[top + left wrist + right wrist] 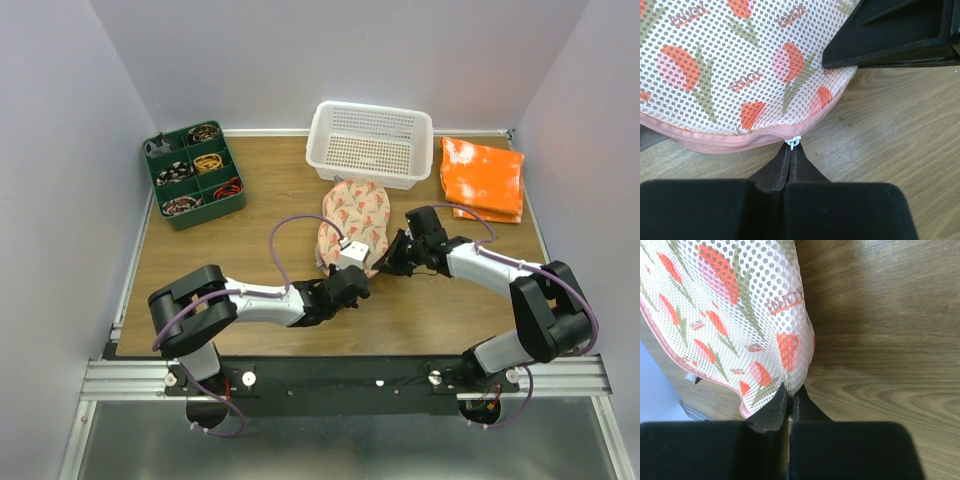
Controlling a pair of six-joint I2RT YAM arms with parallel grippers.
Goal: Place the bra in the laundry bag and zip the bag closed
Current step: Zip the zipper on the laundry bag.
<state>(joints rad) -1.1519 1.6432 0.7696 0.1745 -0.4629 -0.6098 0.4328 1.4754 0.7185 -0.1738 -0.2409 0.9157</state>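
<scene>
Bag [355, 228] is lying on the table [250, 200]; the bra is not showing, so we are judging it inside. We are pinching the zip pull [793, 142] in the left gripper [791, 152], and the right gripper [790, 396] is pinching the bag's mesh edge. We are risking the tiny pull slipping out, or loose mesh bunching and jamming the zip.

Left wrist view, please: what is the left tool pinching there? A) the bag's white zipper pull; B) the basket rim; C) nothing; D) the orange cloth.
A: the left tool is shut on the white zipper pull at the laundry bag's pink rim.
</scene>
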